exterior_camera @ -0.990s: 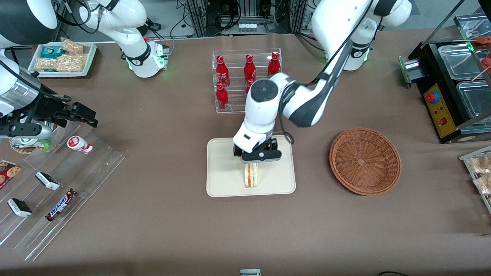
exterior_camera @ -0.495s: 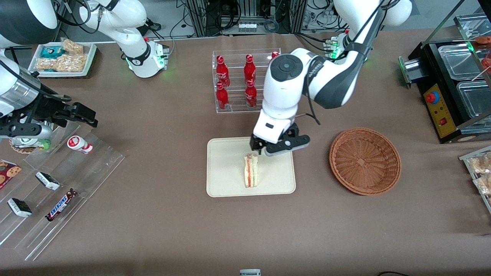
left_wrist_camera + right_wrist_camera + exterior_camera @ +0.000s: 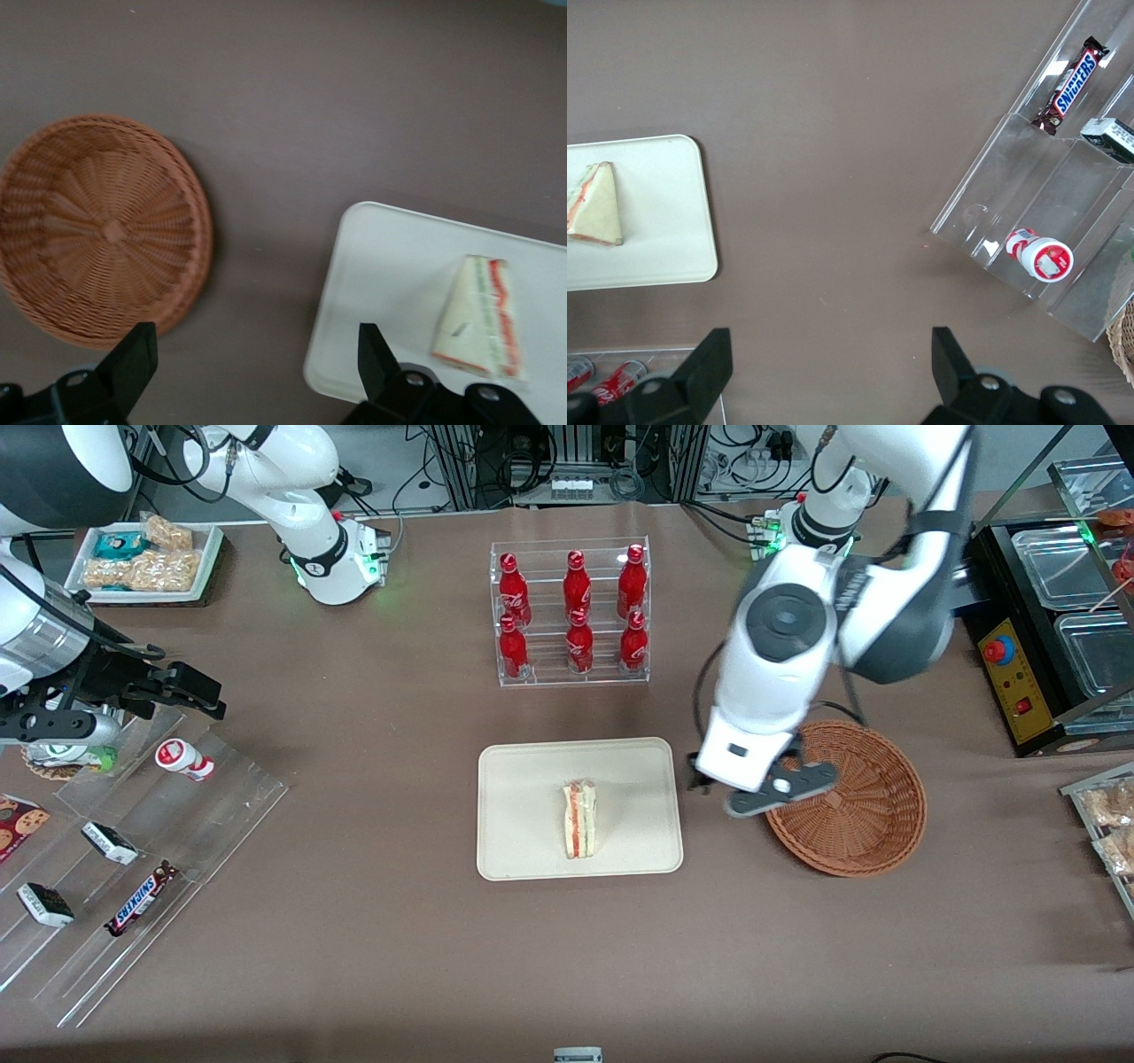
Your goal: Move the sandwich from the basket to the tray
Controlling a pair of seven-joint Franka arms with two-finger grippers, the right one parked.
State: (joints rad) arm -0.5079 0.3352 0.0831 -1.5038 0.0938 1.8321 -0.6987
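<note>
The sandwich (image 3: 579, 821) (image 3: 477, 319), a pale triangular wedge with pink-red and yellow layers, lies on the cream tray (image 3: 532, 779) (image 3: 381, 257) near its middle. The reddish-brown wicker basket (image 3: 864, 815) (image 3: 102, 230) sits on the table toward the working arm's end, with nothing in it. My gripper (image 3: 753, 788) (image 3: 257, 354) hangs open and holds nothing, above the strip of table between the tray's edge and the basket's rim, its black fingers (image 3: 133, 359) spread wide. The sandwich also shows on the tray in the right wrist view (image 3: 595, 205).
A clear rack of red bottles (image 3: 571, 611) stands farther from the front camera than the tray. Clear acrylic shelves (image 3: 133, 850) with snacks lie toward the parked arm's end. A black machine (image 3: 1036, 646) and a snack tray (image 3: 1107, 815) sit past the basket.
My gripper rose and swung sideways off the tray toward the basket. The sandwich stays where it was set.
</note>
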